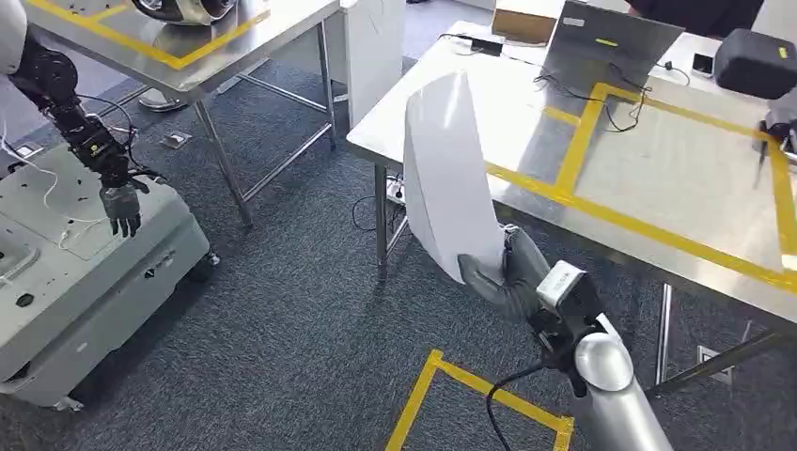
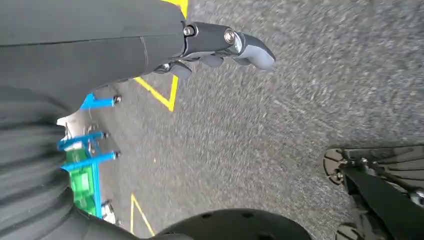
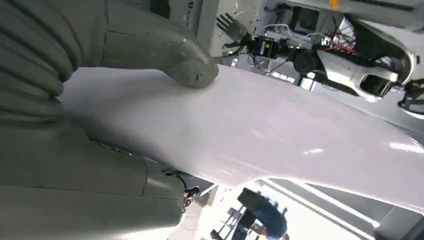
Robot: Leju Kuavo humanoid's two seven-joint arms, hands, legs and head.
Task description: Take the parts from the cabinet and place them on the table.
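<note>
Gripping the white part (image 1: 446, 178) at its lower end, the right robot hand (image 1: 503, 272) sits at lower centre of the head view; the part rises upright from the hand, tilted slightly, and its upper portion overlaps the near-left corner of the table (image 1: 658, 169) at right of frame; whether the part touches the table edge cannot be told. In the right wrist view the grey thumb (image 3: 187, 67) presses flat on the glossy white surface of the part (image 3: 280, 135), with the remaining fingers wrapped beneath it.

Another robot's hand (image 1: 122, 209) hangs at left of the head view, above the top of a grey wheeled unit (image 1: 85, 272); its fingers point downward, slightly apart, with nothing between them; the left wrist view shows the left robot hand (image 2: 220, 45) over grey carpet, fingers loosely curved, holding nothing.

The table at right carries yellow tape lines (image 1: 583, 141), an open laptop (image 1: 606, 47), a cardboard box (image 1: 526, 21) and a dark case (image 1: 757, 61) along its far side; black cables run beside the laptop. A second steel table (image 1: 188, 47) occupies the upper left of frame, also marked with yellow tape; yellow tape (image 1: 470, 385) forms a corner on the carpet at bottom centre.
</note>
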